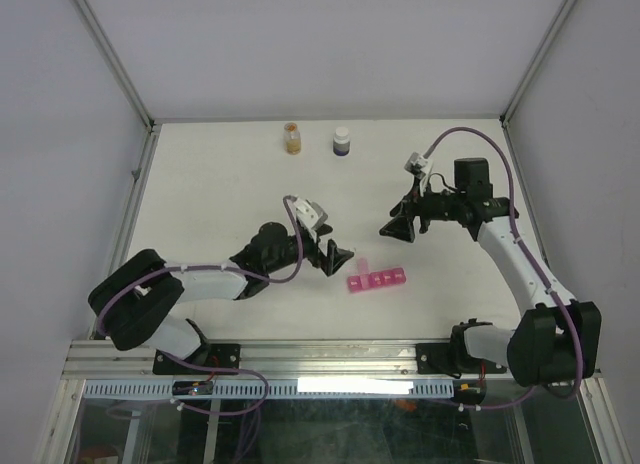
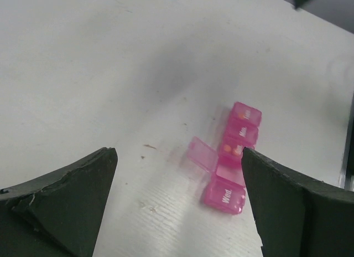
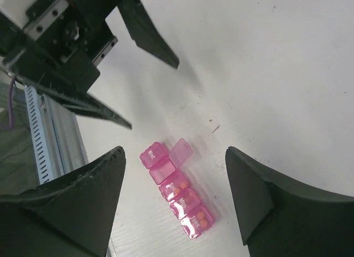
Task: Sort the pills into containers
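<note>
One pink pill organiser lies on the tabletop, long axis left to right; the left gripper is just beside its left end, nearer than the right gripper. Left wrist: fingers wide open, empty, organiser ahead. Right wrist: fingers open, empty, organiser below between them, pills inside.

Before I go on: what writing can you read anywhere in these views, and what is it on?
"Wed." in white, on the end lid of the pink pill organiser, left wrist view.
"Mon." in white, on a second lid further along the strip.
The remaining lids carry lettering too blurred to read.
The clear bottle and the dark bottle are too small to read.
</note>
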Robot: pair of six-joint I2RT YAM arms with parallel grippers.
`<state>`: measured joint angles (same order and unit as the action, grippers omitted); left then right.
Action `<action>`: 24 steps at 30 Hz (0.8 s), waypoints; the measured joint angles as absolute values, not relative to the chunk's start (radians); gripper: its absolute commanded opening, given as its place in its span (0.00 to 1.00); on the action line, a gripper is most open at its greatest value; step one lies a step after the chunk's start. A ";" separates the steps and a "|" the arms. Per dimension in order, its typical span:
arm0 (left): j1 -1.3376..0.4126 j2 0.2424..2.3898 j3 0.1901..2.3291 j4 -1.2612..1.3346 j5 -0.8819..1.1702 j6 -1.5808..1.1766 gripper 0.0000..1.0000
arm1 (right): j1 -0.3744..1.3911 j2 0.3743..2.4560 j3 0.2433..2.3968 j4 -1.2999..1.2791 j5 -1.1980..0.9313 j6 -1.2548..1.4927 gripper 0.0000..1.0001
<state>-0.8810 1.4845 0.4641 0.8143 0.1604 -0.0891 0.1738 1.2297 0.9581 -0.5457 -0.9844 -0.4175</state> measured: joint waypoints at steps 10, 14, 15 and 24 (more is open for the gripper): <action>-0.508 1.520 0.819 0.443 0.277 -0.359 0.99 | 0.133 1.185 0.938 -0.513 -1.021 -0.367 0.76; -0.337 1.704 1.074 0.292 0.306 -0.485 0.99 | 0.129 1.181 0.937 -0.510 -1.020 -0.360 0.76; -0.301 1.768 1.158 0.236 0.300 -0.513 0.99 | 0.128 1.179 0.937 -0.509 -1.019 -0.359 0.76; -0.257 2.129 1.721 -0.199 -0.007 -0.482 0.99 | 0.124 1.177 0.937 -0.506 -1.018 -0.356 0.76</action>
